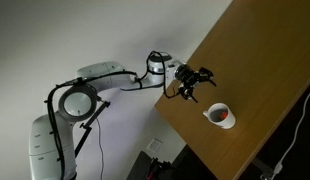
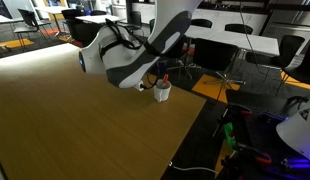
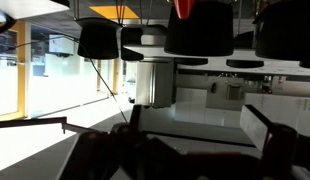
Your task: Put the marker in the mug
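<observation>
The gripper (image 1: 198,86) hangs just over the near edge of the wooden table (image 1: 265,60), its jaws spread apart with nothing between them, so it stands open and empty. In the wrist view its fingers (image 3: 92,156) show only as dark blurred shapes at 7 and 5 o'clock, with a gap between them. That camera looks out level across a room with upside-down black office chairs (image 3: 200,30) at 12 o'clock, not down at the table. From the gripper, in an exterior view, the mug (image 1: 219,116) lies at about 4 o'clock, near but not touching, upright on the tabletop. The marker (image 1: 225,119) is in the mug, seen as a patch of red inside the white rim. In an exterior view the marker (image 2: 163,81) stands up out of the mug (image 2: 163,94), its red end above the rim, close to the table's far edge. There the white arm (image 2: 145,50) fills the picture at 12 o'clock and hides the gripper. In an exterior view the arm (image 1: 105,80) reaches in from 9 o'clock, its base off the table. Beyond the table (image 2: 75,120), at 2 o'clock, stand dark office chairs (image 2: 231,58).
</observation>
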`<state>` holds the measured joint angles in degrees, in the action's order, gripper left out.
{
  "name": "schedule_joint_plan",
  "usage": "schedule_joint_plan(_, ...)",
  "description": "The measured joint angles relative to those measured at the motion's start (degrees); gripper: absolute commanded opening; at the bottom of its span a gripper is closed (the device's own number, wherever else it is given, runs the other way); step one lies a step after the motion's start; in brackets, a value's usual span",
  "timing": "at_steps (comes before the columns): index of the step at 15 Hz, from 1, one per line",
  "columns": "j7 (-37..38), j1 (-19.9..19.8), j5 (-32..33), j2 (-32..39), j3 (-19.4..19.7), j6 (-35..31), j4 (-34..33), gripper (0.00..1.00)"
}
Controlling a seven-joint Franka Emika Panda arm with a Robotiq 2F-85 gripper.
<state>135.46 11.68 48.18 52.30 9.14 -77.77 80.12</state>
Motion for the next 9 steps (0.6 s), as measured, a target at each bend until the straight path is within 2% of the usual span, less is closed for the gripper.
schedule_joint_plan(5, -7.95, -0.03, 11.78, -7.89, -2.40, -5.72, 7.06, 1.00)
schedule_joint_plan(9, -10.20, -0.33, 22.73, -14.37, -4.20, -11.44, 14.71, 1.00)
